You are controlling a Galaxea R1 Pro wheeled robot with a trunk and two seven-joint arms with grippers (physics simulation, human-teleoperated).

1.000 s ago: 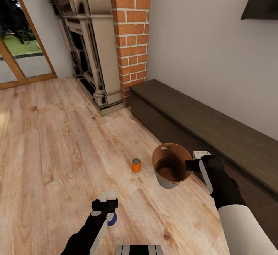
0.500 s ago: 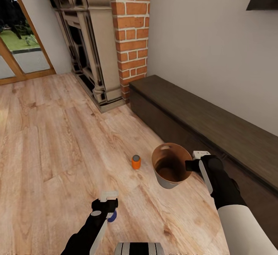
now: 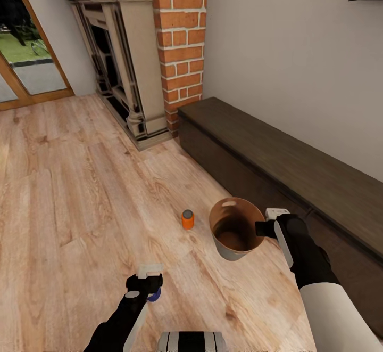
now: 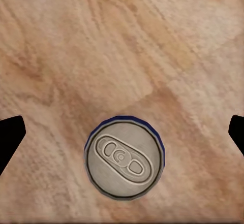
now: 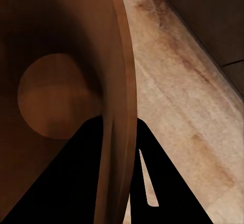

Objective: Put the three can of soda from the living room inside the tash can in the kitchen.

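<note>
The bucket (image 3: 236, 229) hung at the head view's five o'clock, its rim pinched by the right gripper (image 3: 264, 228) at its three o'clock side. In the right wrist view one finger (image 5: 66, 183) sat inside the wall (image 5: 119, 112) and the other outside. A can (image 3: 188, 219) stood upright on the floor (image 3: 69, 192) just at the bucket's nine o'clock, apart from it. At seven o'clock the left gripper (image 3: 149, 284) hovered over a second can (image 4: 124, 158), upright on the floor between the spread fingers, touching neither. The cabinet (image 3: 298, 171) ran along the wall from one to four o'clock, behind the bucket. The fireplace (image 3: 133, 59) stood at eleven o'clock, the glass door (image 3: 26, 59) at ten.
</note>
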